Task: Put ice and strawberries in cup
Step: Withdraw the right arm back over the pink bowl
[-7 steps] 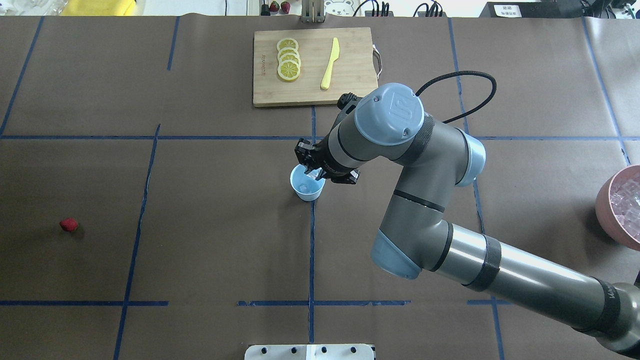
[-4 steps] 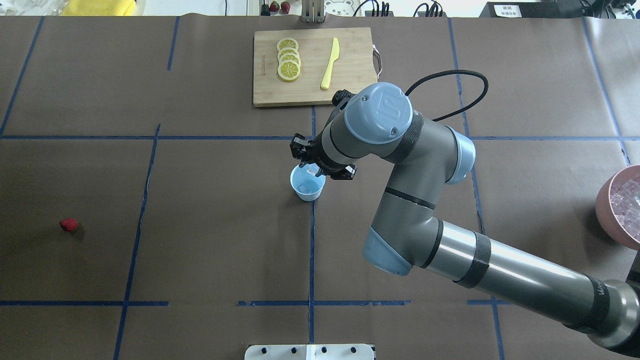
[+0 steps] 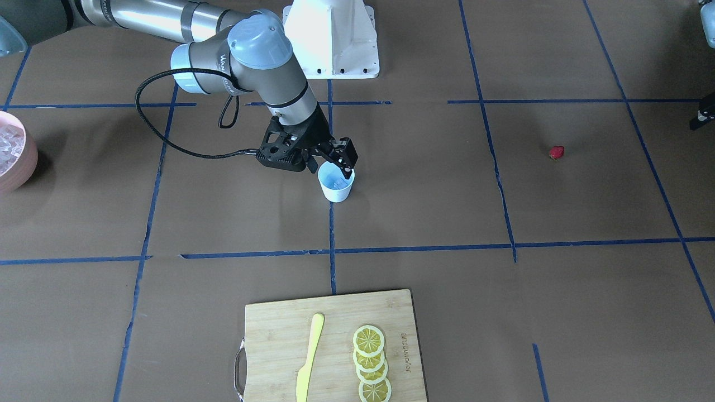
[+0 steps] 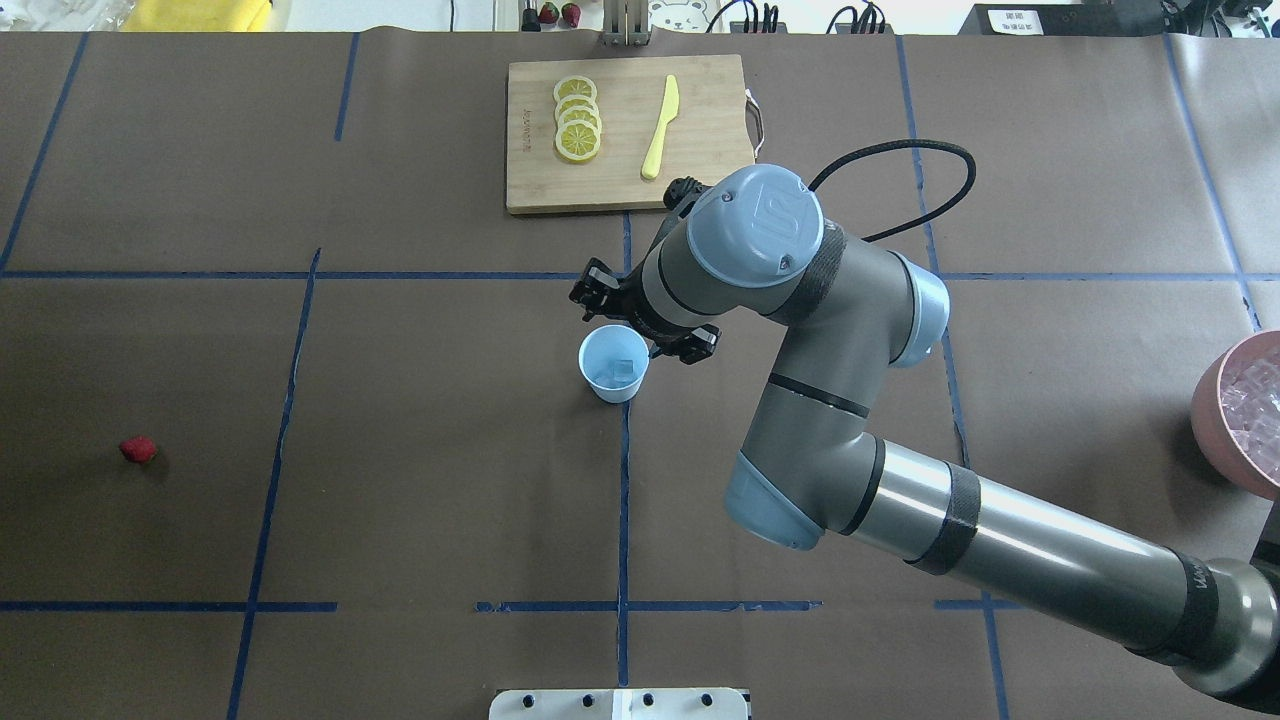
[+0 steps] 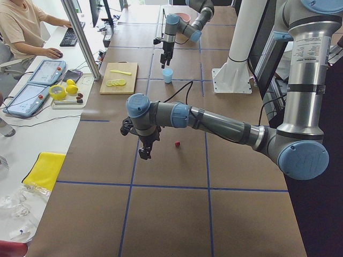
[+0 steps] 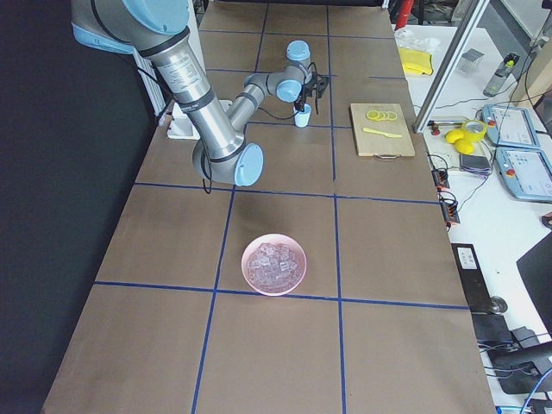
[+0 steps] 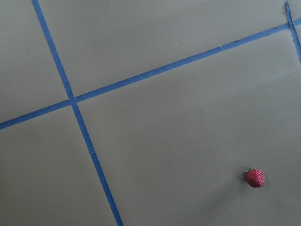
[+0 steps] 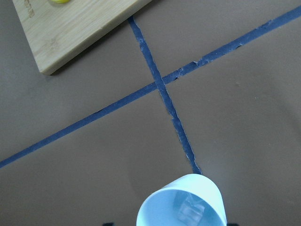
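Note:
The white cup (image 4: 603, 387) with a pale blue inside stands at the table's middle, also seen as cup (image 3: 335, 192) and cup (image 8: 160, 209). Ice (image 4: 625, 371) lies inside it, showing as ice (image 8: 190, 210) in the right wrist view. My right gripper (image 4: 640, 322) hovers just above the cup's far rim, open and holding nothing; it is gripper (image 3: 330, 162) from the front. The strawberry (image 4: 138, 449) lies alone at the far left, also strawberry (image 7: 254, 177). My left gripper (image 5: 144, 152) hangs above the table near the strawberry (image 5: 177, 143); I cannot tell whether it is open.
A pink bowl (image 4: 1210, 405) full of ice cubes sits at the right edge, also bowl (image 6: 250, 259). A wooden cutting board (image 4: 710, 170) at the back holds lemon slices (image 4: 577, 130) and a yellow knife (image 4: 660, 128). Blue tape lines cross the brown table.
The ice cube held over the cup a second ago now lies inside it. My right gripper has opened and shifted slightly left and toward the cutting board.

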You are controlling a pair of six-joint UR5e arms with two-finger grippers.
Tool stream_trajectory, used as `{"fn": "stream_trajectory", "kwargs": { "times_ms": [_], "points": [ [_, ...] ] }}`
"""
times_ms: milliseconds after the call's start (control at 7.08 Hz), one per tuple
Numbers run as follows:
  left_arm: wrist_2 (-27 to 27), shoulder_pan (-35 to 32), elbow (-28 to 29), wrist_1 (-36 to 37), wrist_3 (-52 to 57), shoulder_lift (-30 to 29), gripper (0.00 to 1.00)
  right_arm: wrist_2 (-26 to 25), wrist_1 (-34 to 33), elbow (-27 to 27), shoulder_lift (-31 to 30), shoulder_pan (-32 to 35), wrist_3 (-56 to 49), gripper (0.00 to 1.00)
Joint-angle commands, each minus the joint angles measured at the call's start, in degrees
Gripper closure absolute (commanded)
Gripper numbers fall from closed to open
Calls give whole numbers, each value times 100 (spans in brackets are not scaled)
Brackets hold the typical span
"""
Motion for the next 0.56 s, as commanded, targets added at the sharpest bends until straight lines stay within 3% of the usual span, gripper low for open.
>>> {"fn": "stream_trajectory", "kwargs": {
  "times_ms": [0, 282, 424],
  "points": [
    [7, 4, 24, 0, 9, 0, 0, 367, -56, 334, -290, 428, -30, 17],
    [7, 4, 50, 0, 18, 0, 0, 1464, -56, 1378, -1640, 1508, -815, 17],
    [7, 4, 33, 0, 9, 0, 0, 1651, -56, 1818, -2482, 1843, -1483, 17]
  ]
}}
